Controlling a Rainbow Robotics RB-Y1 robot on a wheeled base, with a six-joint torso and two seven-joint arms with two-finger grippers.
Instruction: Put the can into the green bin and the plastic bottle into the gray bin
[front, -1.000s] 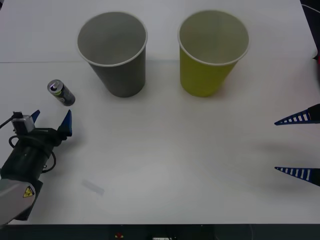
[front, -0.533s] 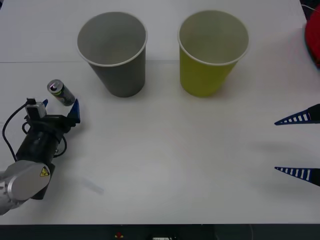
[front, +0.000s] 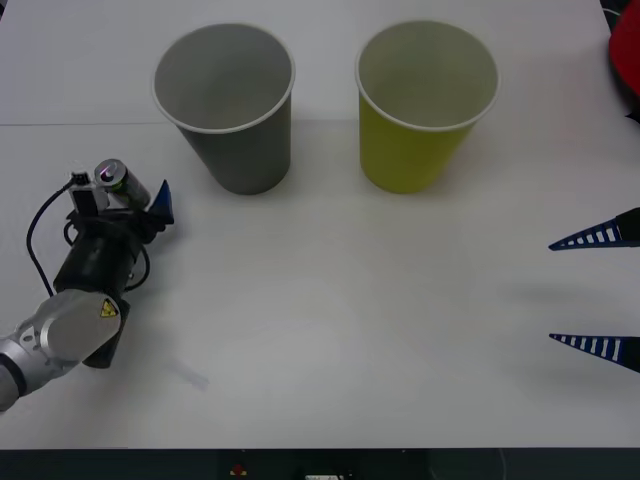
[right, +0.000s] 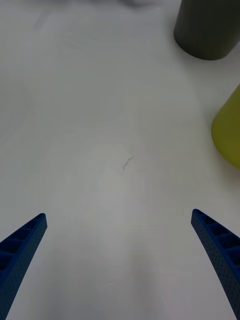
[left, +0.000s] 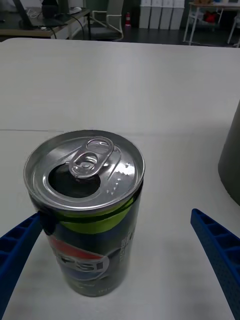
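So on the far left, the left gripper (front: 128, 197) is down low at the table (front: 330, 330), fingers spread wide with the can (front: 122, 183) sitting between them. In the left wrist view the can (left: 86, 210) stands upright, already-opened top facing up, one blue finger (left: 20, 245) right against its side and the other one well off to the far side, so I'd say it's bracketed but not pinched yet.

Next over is the gray bin (front: 228, 105), then the green bin (front: 425, 100) beside it, both upright, and both look empty from here.

Over on the right, the right gripper (front: 597, 290) is just parked at the table's edge, fingers wide apart, holding nothing.

Progress-wise: basically nothing's done. The can isn't lifted, and it has to get past the gray bin to reach the green one. And honestly I can't spot any plastic bottle on the table, so no idea how that half goes.
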